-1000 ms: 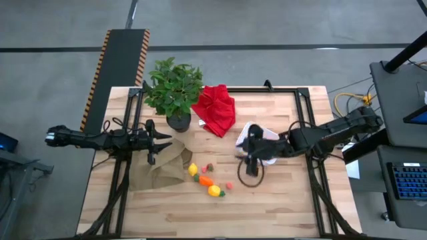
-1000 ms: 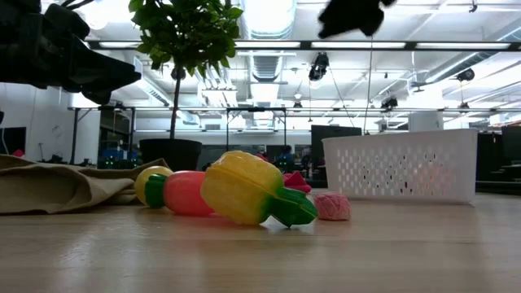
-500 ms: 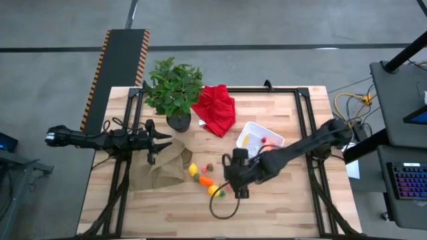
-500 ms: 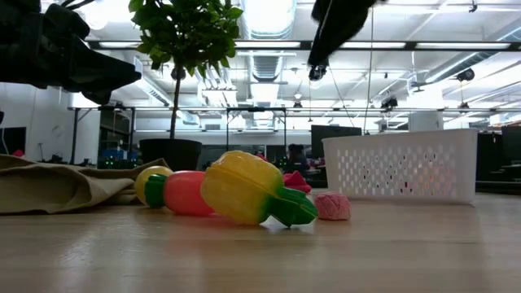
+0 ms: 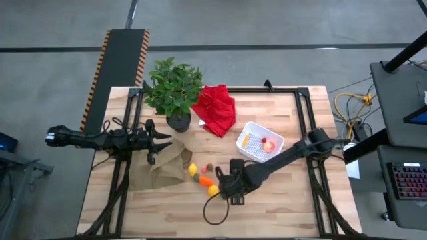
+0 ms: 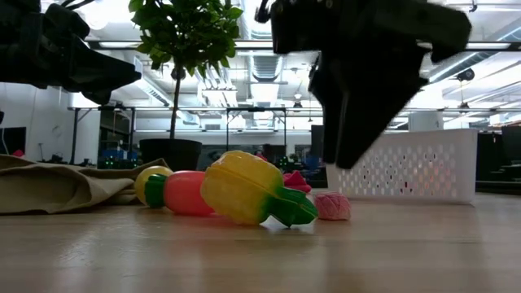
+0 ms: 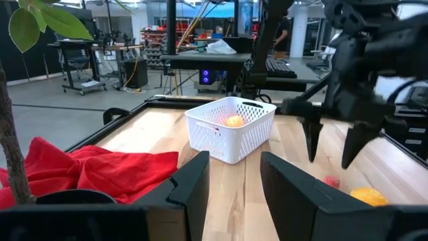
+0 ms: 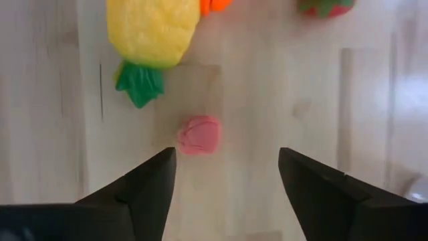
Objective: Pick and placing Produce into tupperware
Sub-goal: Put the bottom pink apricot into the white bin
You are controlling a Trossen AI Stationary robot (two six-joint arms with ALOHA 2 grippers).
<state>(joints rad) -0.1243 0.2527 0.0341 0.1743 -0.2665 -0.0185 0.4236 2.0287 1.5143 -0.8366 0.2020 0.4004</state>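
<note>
Loose produce lies on the table: a yellow piece with a green tip, a small pink piece, an orange piece, another yellow piece and a small red one. My right gripper hangs open just above the pink piece, pointing steeply down, one finger on either side and touching nothing. The white tupperware stands to the far right of it, with a yellow and a red piece inside. My left gripper waits open and level over the tan cloth at the left.
A potted plant and a crumpled red cloth sit at the table's far side. A dark cable loop lies near the right gripper. Bare wood stretches along the near edge and at the right.
My right gripper has left its place over the tupperware, swung toward the table's near left and come down over the loose produce. It has tipped from slanting to steeply downward. The tupperware, which it hid before, now shows a yellow and a red piece inside.
</note>
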